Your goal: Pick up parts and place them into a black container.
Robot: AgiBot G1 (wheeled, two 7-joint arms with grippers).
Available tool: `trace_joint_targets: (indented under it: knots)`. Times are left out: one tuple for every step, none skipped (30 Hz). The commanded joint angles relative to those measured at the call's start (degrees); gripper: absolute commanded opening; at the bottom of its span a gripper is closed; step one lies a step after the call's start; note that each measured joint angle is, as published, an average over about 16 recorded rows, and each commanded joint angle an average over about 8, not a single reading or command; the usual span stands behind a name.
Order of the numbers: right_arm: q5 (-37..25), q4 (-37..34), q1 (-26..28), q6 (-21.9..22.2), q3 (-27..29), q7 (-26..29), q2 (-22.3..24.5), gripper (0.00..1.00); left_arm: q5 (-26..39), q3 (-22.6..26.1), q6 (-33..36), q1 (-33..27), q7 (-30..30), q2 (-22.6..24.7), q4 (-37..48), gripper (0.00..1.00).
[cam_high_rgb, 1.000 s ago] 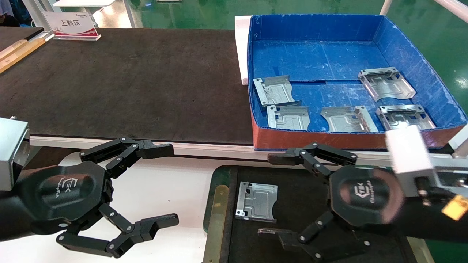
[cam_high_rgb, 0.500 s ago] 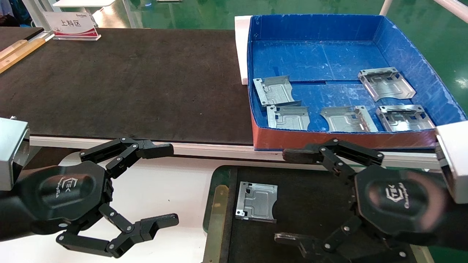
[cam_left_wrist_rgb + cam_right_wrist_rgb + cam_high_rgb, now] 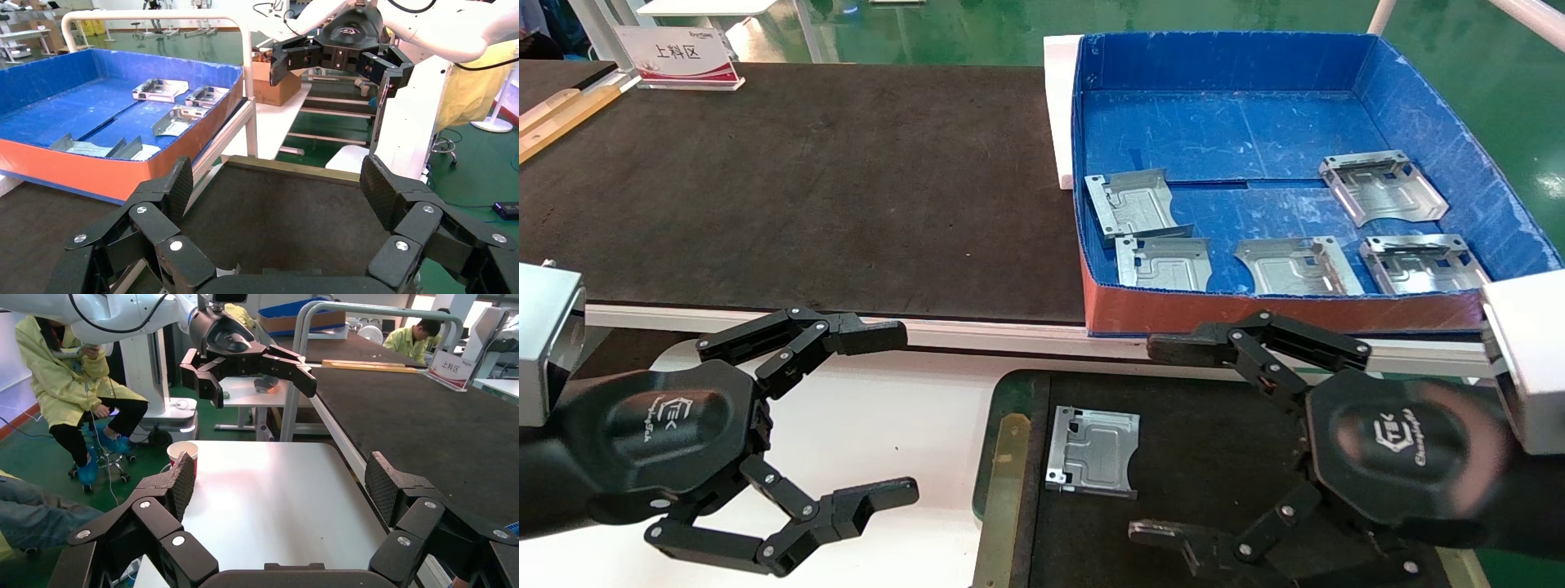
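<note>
One silver-grey part (image 3: 1091,452) lies flat on the black floor of the black container (image 3: 1001,482), near its left brass rim. Several more parts, such as this one (image 3: 1164,263), lie in the blue box (image 3: 1230,122). My right gripper (image 3: 1156,441) is open and empty, hovering over the right side of the container, to the right of the part. My left gripper (image 3: 891,412) is open and empty over the white table, left of the container. In the left wrist view the left gripper (image 3: 278,187) frames the container's floor (image 3: 281,214). In the right wrist view the right gripper (image 3: 278,478) is open.
The blue box has a red front wall (image 3: 1254,310) and stands on the long black mat (image 3: 805,188) behind the container. A white table (image 3: 903,408) lies under my left gripper. A paper cup (image 3: 182,452) stands at its far edge. People sit beyond.
My right gripper has risen a little over the container, still open and empty. The left arm and the parts have not moved.
</note>
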Motion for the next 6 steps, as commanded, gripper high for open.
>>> trace_joint_targets:
  knots:
    - [-0.1,0.0,0.1,0.0,-0.1,0.0,-0.1,1.0,0.0,0.0,0.0,0.0,0.0,0.0,0.0,1.0]
    - [-0.1,0.0,0.1,0.0,-0.1,0.0,-0.1,1.0,0.0,0.0,0.0,0.0,0.0,0.0,0.0,1.0]
    - [-0.2,0.0,0.1,0.0,-0.1,0.0,-0.1,1.0,0.0,0.0,0.0,0.0,0.0,0.0,0.0,1.0]
    - [-0.2,0.0,0.1,0.0,-0.1,0.0,-0.1,1.0,0.0,0.0,0.0,0.0,0.0,0.0,0.0,1.0]
    - [-0.2,0.0,0.1,0.0,-0.1,0.0,-0.1,1.0,0.0,0.0,0.0,0.0,0.0,0.0,0.0,1.0]
    - [-0.2,-0.1,0.1,0.0,-0.1,0.0,-0.1,1.0,0.0,0.0,0.0,0.0,0.0,0.0,0.0,1.0]
